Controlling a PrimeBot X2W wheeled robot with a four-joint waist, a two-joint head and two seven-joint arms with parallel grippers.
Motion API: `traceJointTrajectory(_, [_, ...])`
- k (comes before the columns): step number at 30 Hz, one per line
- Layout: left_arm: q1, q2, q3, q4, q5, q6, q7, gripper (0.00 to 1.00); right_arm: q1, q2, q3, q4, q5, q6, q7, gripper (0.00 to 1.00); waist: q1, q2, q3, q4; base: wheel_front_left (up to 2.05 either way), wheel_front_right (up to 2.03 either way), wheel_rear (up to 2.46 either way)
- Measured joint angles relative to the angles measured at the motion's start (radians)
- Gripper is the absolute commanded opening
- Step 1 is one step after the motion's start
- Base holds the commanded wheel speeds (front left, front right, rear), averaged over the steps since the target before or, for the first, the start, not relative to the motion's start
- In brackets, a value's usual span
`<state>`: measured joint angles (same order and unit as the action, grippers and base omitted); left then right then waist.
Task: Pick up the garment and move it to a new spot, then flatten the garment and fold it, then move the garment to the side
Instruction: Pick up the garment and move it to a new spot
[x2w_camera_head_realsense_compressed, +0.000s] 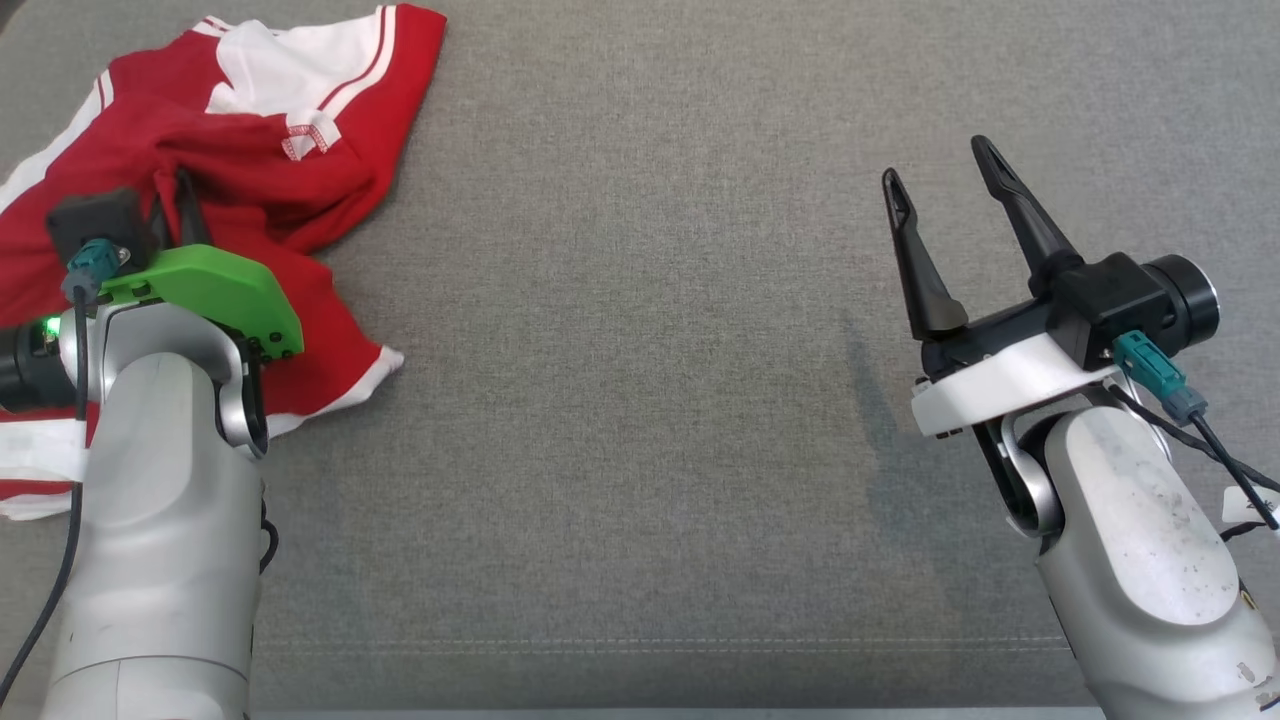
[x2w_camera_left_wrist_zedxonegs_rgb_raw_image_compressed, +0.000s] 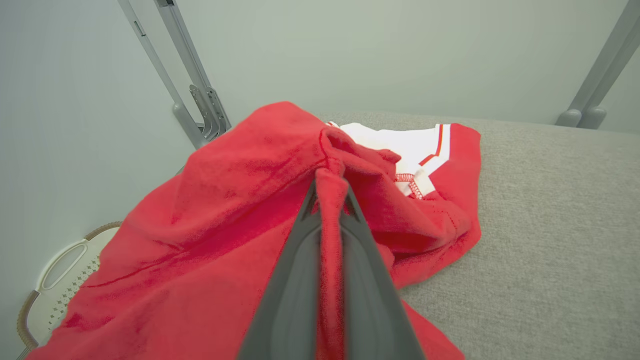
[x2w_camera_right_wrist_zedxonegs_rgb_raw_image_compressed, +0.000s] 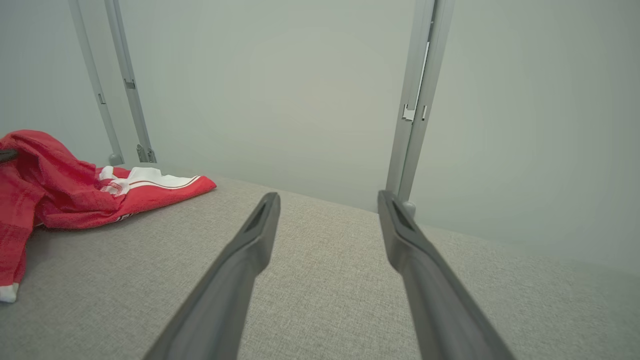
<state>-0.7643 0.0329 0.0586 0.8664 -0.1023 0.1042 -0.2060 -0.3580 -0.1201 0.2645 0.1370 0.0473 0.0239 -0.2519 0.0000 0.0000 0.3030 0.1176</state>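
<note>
At far left of the grey cushion (x2w_camera_head_realsense_compressed: 650, 420), red-and-white garment (x2w_camera_head_realsense_compressed: 250, 150) is lying crumpled; left gripper (x2w_camera_left_wrist_zedxonegs_rgb_raw_image_compressed: 330, 187) is pinching a raised fold, probably for lifting. Rightward, right gripper (x2w_camera_head_realsense_compressed: 935, 158) is hovering spread and empty, well apart.

The garment (x2w_camera_head_realsense_compressed: 200, 150) at 10 o'clock is bright red, with white patches and thin red stripes on the white. The worktop (x2w_camera_head_realsense_compressed: 650, 400) is plain grey cloth. The fingers (x2w_camera_head_realsense_compressed: 925, 270) at 3 o'clock are black. The left wrist plate (x2w_camera_head_realsense_compressed: 215, 290) is green and the right wrist plate (x2w_camera_head_realsense_compressed: 1000, 385) is white.
</note>
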Motion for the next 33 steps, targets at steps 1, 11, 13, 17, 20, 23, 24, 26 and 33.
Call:
traceJointTrajectory(1, [0.000, -0.002, -0.002, -0.008, 0.000, -0.002, -0.017, 0.00, 0.002, 0.002, -0.005, 0.000, 0.003, -0.001, 0.000, 1.00, 0.0000, 0.0000, -0.009, 0.000, 0.00, 0.00, 0.00])
traceJointTrajectory(11, [0.000, -0.014, -0.037, -0.123, -0.039, -0.066, -0.045, 0.00, 0.069, 0.021, -0.026, 0.004, 0.025, -0.025, 0.000, 1.00, 0.0000, 0.0000, -0.116, -0.008, 0.00, 0.00, 0.00])
traceJointTrajectory(13, [0.000, -0.015, -0.049, -0.146, -0.049, -0.079, -0.045, 0.00, 0.082, 0.026, -0.025, 0.005, 0.025, -0.025, 0.000, 1.00, 0.0000, 0.0000, -0.138, -0.013, 0.00, 0.00, 0.00])
traceJointTrajectory(17, [0.000, -0.015, -0.078, -0.190, -0.068, -0.105, -0.045, 0.00, 0.107, 0.032, -0.021, 0.009, 0.035, -0.026, 0.000, 1.00, 0.0000, 0.0000, -0.178, -0.030, 0.00, 0.00, 0.00])
traceJointTrajectory(20, [0.000, -0.015, -0.115, -0.214, -0.091, -0.125, -0.045, 0.00, 0.125, 0.036, -0.015, 0.010, 0.035, -0.026, 0.000, 1.00, 0.0000, 0.0000, -0.199, -0.053, 0.00, 0.00, 0.00])
traceJointTrajectory(23, [0.001, -0.015, -0.174, -0.232, -0.153, -0.145, -0.046, 0.00, 0.135, 0.042, 0.001, 0.011, 0.045, -0.026, 0.000, 1.00, 0.0000, 0.0000, -0.215, -0.082, 0.00, 0.00, 0.00])
traceJointTrajectory(24, [0.002, -0.015, -0.192, -0.237, -0.169, -0.149, -0.045, 0.00, 0.138, 0.043, 0.005, 0.011, 0.045, -0.026, 0.000, 1.00, 0.0000, 0.0000, -0.219, -0.093, 0.00, 0.00, 0.00])
traceJointTrajectory(26, [0.003, -0.015, -0.226, -0.243, -0.201, -0.150, -0.045, 0.00, 0.141, 0.046, 0.012, 0.010, 0.045, -0.025, 0.000, 1.00, 0.0000, 0.0000, -0.227, -0.117, 0.00, 0.00, 0.00])
traceJointTrajectory(33, [0.046, -0.014, -0.349, -0.232, -0.277, -0.130, -0.033, 0.00, 0.145, 0.048, 0.016, -0.005, 0.045, -0.026, 0.000, 1.00, -0.0001, 0.0000, -0.240, -0.210, 0.00, 0.00, 0.00])
